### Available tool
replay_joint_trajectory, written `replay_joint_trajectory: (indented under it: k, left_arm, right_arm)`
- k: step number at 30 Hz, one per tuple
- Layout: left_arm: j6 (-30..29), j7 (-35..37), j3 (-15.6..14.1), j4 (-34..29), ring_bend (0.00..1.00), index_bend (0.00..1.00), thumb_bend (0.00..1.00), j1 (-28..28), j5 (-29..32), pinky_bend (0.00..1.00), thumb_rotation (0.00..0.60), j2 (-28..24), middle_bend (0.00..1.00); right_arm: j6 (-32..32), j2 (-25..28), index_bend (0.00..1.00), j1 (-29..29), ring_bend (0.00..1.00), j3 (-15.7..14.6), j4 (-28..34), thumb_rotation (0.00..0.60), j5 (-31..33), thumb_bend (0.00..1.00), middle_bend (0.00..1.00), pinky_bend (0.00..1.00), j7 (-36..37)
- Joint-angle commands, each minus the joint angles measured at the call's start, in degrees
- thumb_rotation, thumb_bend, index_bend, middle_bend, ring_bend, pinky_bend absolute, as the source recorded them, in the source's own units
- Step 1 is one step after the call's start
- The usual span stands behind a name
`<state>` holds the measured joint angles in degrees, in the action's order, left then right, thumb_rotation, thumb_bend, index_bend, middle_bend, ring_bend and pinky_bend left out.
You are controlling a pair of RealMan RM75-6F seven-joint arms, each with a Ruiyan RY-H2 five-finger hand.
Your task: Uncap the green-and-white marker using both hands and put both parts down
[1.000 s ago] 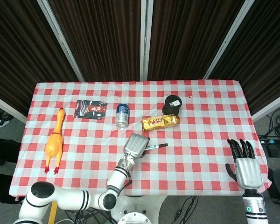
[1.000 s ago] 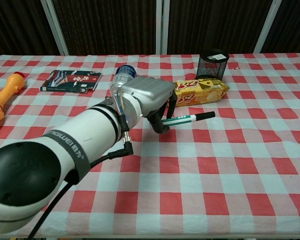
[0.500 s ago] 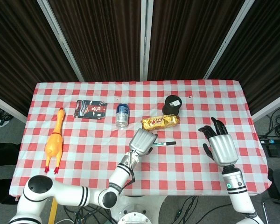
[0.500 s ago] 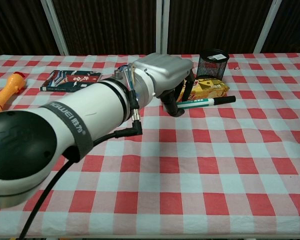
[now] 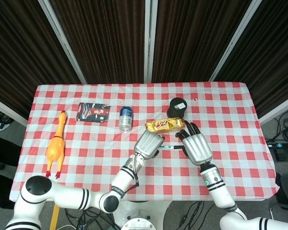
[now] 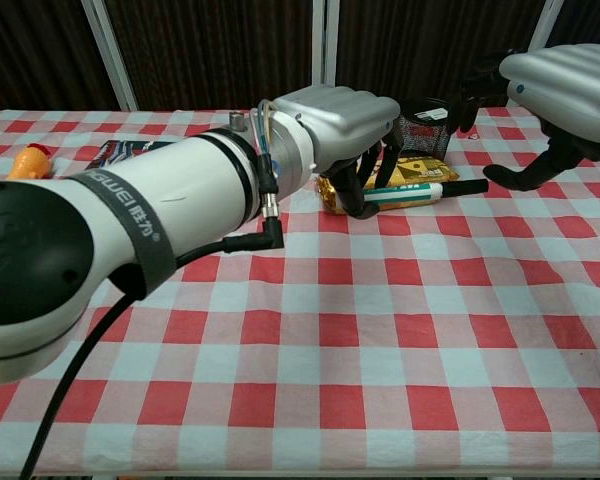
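Right hand (image 6: 570, 85) now beside capped tip, fingers spread, empty; my left hand (image 6: 340, 120) clamps one slim green-and-white marker (image 6: 420, 189) above checked tabletop (image 6: 380, 330).

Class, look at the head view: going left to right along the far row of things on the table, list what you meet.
Rubber chicken → dark booklet → blue can → yellow snack pack. The black mesh cup stands just behind the pack and slightly to its right, so it comes last.
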<state>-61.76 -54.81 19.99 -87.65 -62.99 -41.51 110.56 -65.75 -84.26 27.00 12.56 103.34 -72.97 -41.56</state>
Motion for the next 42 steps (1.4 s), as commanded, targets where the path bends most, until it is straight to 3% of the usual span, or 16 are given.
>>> replay_joint_trajectory:
  k: [1,9,27,42]
  left_arm:
    - [0.08,0.51,-0.28,0.09,0.78,0.57,0.38,-0.35,0.03,0.74,0.6,-0.06,0.61]
    - [-0.52,1.3,-1.16,0.12,0.78,0.57,0.38,-1.0,0.25,0.74,0.6,-0.35,0.61]
    - [-1.15,3.33,-1.92,0.67,0.78,0.57,0.37,-1.74,0.67,0.74,0.6,-0.79,0.61]
    - [-2.18,3.95,-2.53,-0.72,0.78,0.57,0.37,-1.74,1.01,0.74,0.6,-1.36,0.61]
  right_arm:
    - [0.36,-1.74,0.37,0.97,0.05,-0.75,-1.35,0.6,0.97,0.26,0.34,0.14,-0.74]
    - [-0.28,-4.73,0.41,2.12,0.08,-2.12,-4.72,0.6,2.1,0.26,0.37,0.14,-0.38]
    - [-1.05,-6.11,0.48,3.65,0.13,-3.3,-7.47,0.6,2.28,0.26,0.43,0.15,2.18]
    - [-2.85,-7.27,0.62,4.07,0.21,-3.79,-8.49,0.6,2.06,0.27,0.54,0.18,2.71]
